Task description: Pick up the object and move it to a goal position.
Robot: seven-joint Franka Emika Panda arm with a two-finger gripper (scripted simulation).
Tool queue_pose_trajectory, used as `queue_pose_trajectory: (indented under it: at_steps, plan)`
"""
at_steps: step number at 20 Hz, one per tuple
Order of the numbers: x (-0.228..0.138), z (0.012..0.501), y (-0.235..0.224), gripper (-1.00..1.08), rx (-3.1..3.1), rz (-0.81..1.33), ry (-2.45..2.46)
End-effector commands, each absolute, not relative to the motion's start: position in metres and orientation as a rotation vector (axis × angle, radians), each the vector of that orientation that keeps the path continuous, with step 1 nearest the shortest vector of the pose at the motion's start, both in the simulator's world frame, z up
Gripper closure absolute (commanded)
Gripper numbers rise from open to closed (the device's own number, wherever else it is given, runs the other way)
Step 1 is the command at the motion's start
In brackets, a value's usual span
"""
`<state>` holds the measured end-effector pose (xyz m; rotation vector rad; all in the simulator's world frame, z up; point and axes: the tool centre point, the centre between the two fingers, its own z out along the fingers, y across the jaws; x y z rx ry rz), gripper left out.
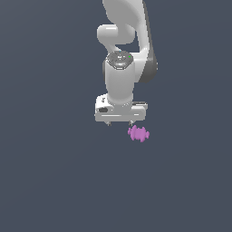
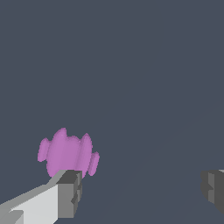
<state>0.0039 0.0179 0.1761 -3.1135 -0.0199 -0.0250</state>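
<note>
The object [image 1: 138, 133] is a small magenta-purple lumpy piece with knobby bumps, lying on the dark grey floor just below the white hand and toward the exterior view's right. My gripper [image 1: 119, 123] hangs above it, pointing down, with only the two short fingertips showing under the hand. In the wrist view the object [image 2: 67, 153] lies beyond one grey finger pad [image 2: 70, 194], outside the gap. The gripper [image 2: 142, 190] is open wide, and nothing lies between its fingers.
A plain dark grey floor [image 1: 54, 181] fills both views. The white arm [image 1: 124, 41] rises behind the hand. No other object or marker shows.
</note>
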Motion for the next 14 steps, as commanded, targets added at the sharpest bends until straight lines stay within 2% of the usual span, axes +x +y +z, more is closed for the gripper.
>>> queue_pose_trajectory:
  at_steps: [1,14]
  plan:
    - [0.004,0.176,0.018,-0.6,-3.113,-0.025,-0.02]
    - [-0.002,0.166,0.017,-0.6,-3.107,0.009,-0.02]
